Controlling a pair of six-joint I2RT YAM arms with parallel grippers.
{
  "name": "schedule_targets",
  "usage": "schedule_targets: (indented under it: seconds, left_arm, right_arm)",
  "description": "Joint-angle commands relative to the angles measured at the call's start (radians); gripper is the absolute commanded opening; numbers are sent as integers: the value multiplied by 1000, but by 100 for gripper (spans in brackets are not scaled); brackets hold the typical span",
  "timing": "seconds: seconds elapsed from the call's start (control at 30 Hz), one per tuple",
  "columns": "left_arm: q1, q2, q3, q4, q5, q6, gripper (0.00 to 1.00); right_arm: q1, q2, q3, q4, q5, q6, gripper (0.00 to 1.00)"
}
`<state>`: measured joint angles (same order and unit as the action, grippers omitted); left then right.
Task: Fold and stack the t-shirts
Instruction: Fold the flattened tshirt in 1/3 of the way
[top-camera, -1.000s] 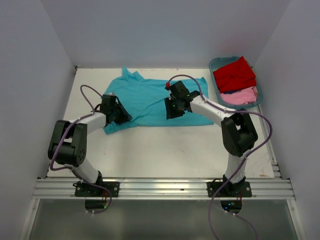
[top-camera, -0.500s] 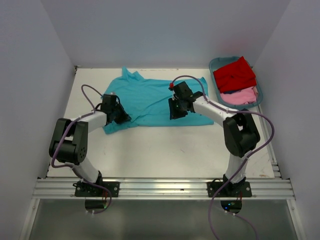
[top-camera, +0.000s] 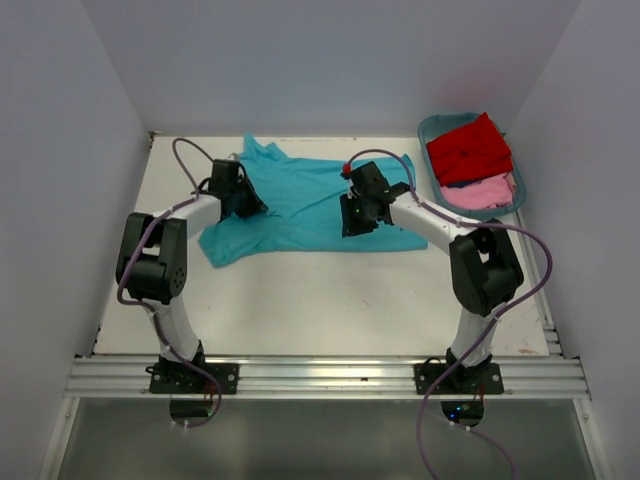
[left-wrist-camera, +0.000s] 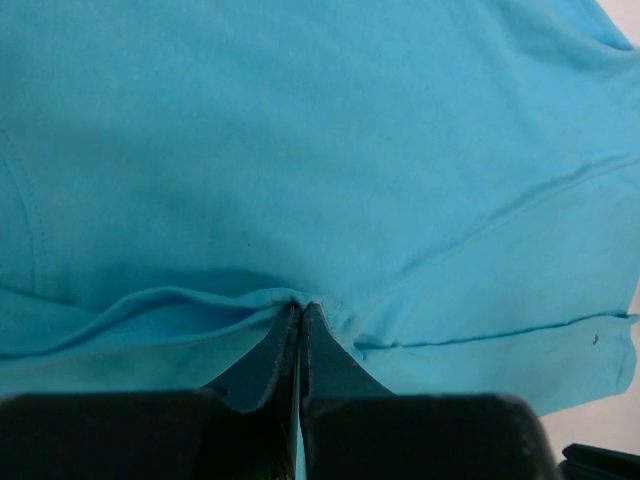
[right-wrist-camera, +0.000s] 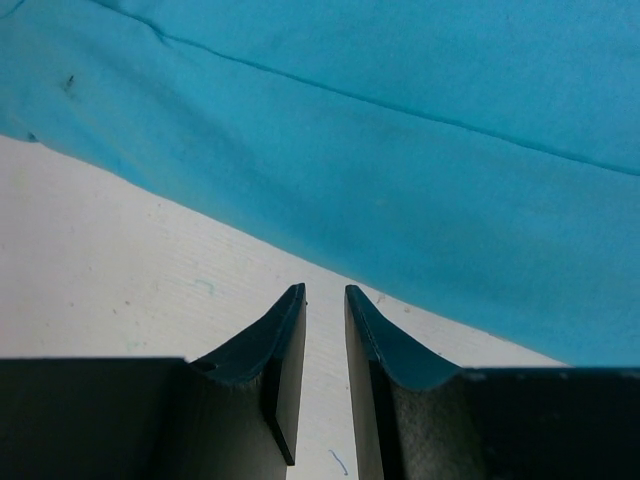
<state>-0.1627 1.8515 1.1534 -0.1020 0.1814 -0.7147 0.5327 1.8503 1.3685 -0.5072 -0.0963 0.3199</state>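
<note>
While the turquoise shirt (top-camera: 300, 205) lies spread on the far half of the bench (top-camera: 330, 300), both arms are stretched toward it from the near edge. The left tool (top-camera: 245, 200) is at the left part of this shirt, near the collar side. In the left wrist view its two fingers are pressed together, and a small ridge of turquoise cloth is pinched between the tips, with wrinkles running out from that point, so the left tool (left-wrist-camera: 300, 312) holds the shirt. The right tool (top-camera: 350, 222) is at the right part of the shirt, toward its near edge. In the right wrist view the fingers of the right tool (right-wrist-camera: 325, 295) stand with a narrow gap and nothing is between them; white bench shows through the gap, and the shirt's edge is just beyond the tips. Whether these tips touch the bench I cannot tell. At the far right corner stands a tub (top-camera: 424, 140), close beside the turquoise shirt, with a red shirt (top-camera: 468, 148) and a pink shirt (top-camera: 482, 190) inside it.
</note>
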Motion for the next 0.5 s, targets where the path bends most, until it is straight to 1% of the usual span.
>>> schedule_targets:
  seconds: [0.0, 0.07, 0.17, 0.3, 0.37, 0.4, 0.43, 0.47]
  left_arm:
    - [8, 78, 101, -36, 30, 44, 0]
    - [6, 124, 150, -48, 55, 49, 0]
    - [6, 153, 192, -70, 81, 66, 0]
    - [6, 153, 193, -51, 105, 96, 1]
    - [6, 140, 189, -45, 118, 109, 11]
    - [6, 134, 181, -27, 125, 121, 19]
    - [5, 123, 174, -21, 128, 123, 35]
    - [5, 92, 154, -16, 124, 126, 43]
  right_arm:
    - [-10, -60, -6, 10, -8, -5, 26]
    - [-13, -60, -8, 9, -6, -8, 26]
    - [-16, -65, -14, 7, -3, -12, 26]
    - [-20, -60, -19, 12, -9, -15, 26]
    - [-20, -54, -19, 16, -14, -12, 27]
    - [-19, -53, -19, 18, -17, -13, 27]
    - [-19, -48, -20, 19, -19, -10, 28]
    - [-19, -48, -22, 21, -20, -12, 29]
